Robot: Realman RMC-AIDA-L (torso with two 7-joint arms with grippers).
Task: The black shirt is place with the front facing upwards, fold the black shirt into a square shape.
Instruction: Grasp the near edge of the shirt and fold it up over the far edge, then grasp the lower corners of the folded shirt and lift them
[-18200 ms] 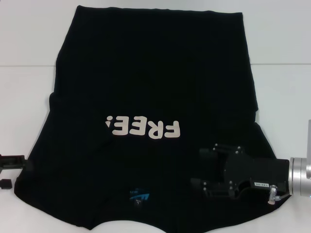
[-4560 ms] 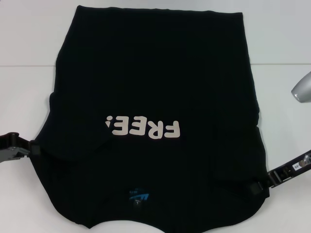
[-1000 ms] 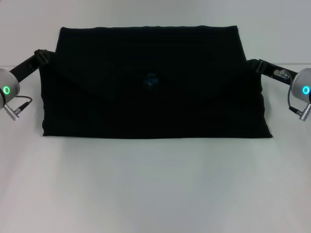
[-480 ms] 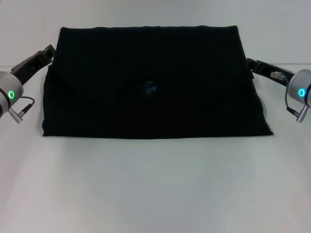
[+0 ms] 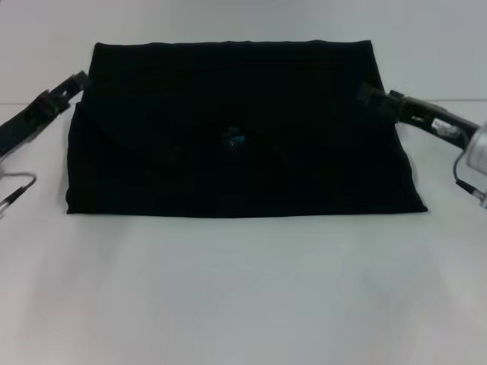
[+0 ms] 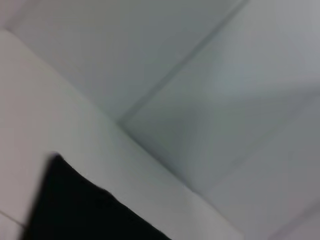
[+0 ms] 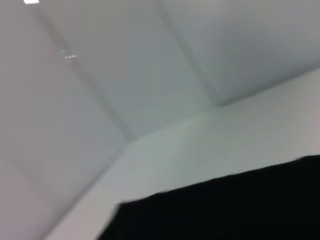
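Black shirt (image 5: 243,129) folded on table (image 5: 243,289).

The black shirt (image 5: 236,129) lay flat on the white desk (image 5: 243,289), folded across into a wide rectangle, broader than deep. Its far edge ran straight, and its near edge formed a straight fold line. The near corners flared out a little wider than the far ones. A folded-over layer left a faint slanting edge across its left part. A small blue neck label (image 5: 233,138) showed near the middle of the top layer. No lettering was visible. In each wrist view only a black corner of the cloth showed against the white surface.
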